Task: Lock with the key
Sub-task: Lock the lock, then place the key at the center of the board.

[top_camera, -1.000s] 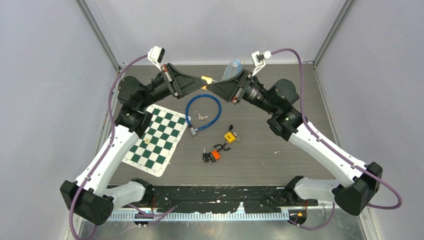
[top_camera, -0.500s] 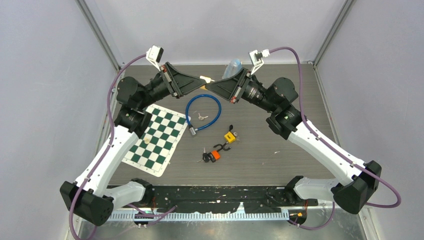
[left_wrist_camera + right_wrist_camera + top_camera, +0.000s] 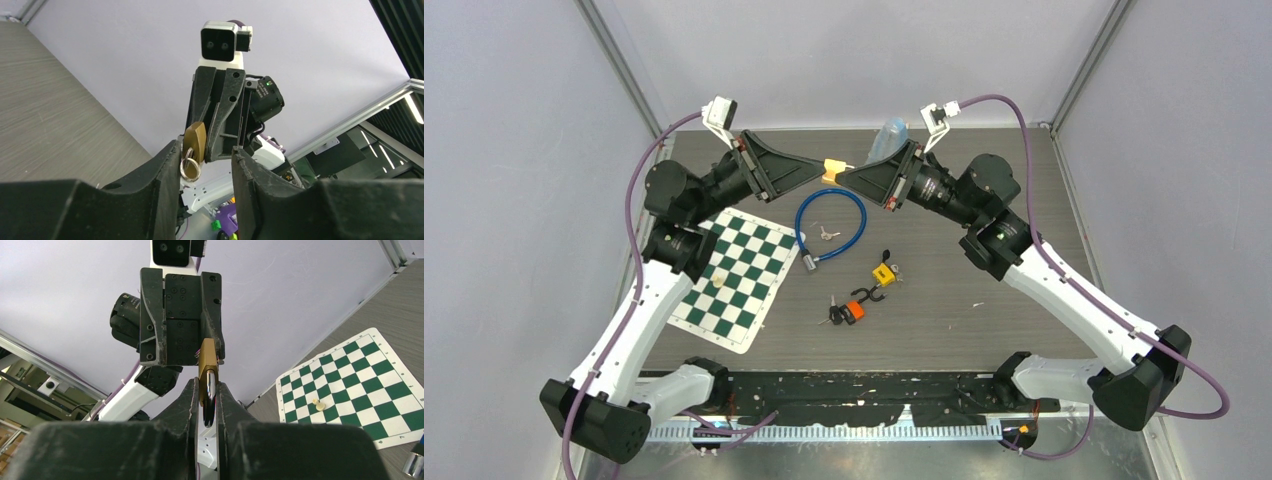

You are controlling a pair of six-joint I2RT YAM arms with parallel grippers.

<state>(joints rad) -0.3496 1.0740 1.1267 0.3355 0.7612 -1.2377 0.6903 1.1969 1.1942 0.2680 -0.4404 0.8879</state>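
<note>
Brass padlock (image 3: 207,371) was clamped in the right gripper (image 3: 206,386) above the far edge of the table (image 3: 924,330). The left gripper (image 3: 206,150) stood parted around its key ring (image 3: 190,170). Risk: jaws closing off-centre could knock the ring aside.

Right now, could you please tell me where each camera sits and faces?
Top external: above and behind the bases, looking down at the table; both arms show, left hand and right hand close together.
Left wrist: on the left arm, facing the right hand; own fingers frame it.
Right wrist: mirrored, facing the left hand past own fingertips, chessboard beyond.
Shared: both wrist views show the brass padlock.
</note>
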